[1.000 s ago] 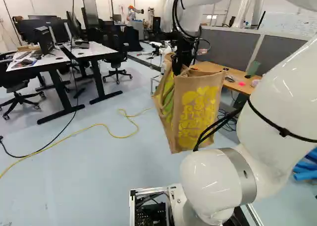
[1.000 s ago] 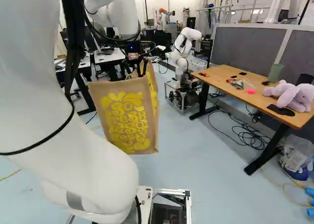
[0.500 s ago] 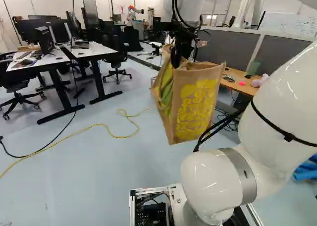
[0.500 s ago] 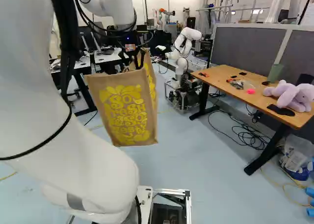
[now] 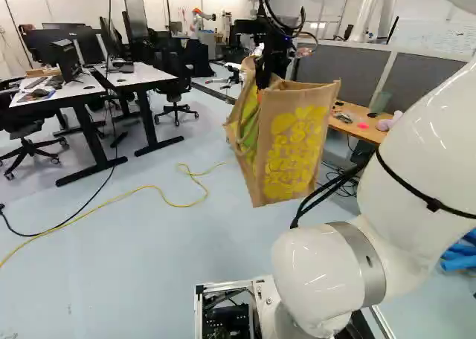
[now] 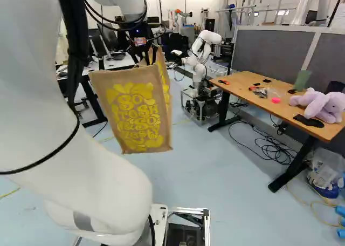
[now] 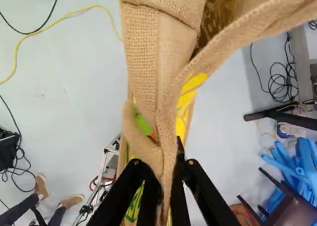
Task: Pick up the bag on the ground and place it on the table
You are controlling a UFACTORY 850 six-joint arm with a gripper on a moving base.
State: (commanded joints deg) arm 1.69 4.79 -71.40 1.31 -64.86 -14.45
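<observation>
In the left base view my gripper is at the top of the brown burlap bag with yellow lettering. The bag hangs tilted above the floor, and something green shows in its open side. Seen from the wrist, my gripper is shut on the bag's woven handle, with a finger on each side. The wooden table stands to the right of the bag in the right base view.
A lilac plush toy, a green container and small items lie on the table. Another robot stands beyond its near-left end. Grey partitions line its back. White desks stand at left; a yellow cable crosses the floor.
My arm has lifted the held bag higher, and it has swung a little left in the right base view. The base has not moved.
</observation>
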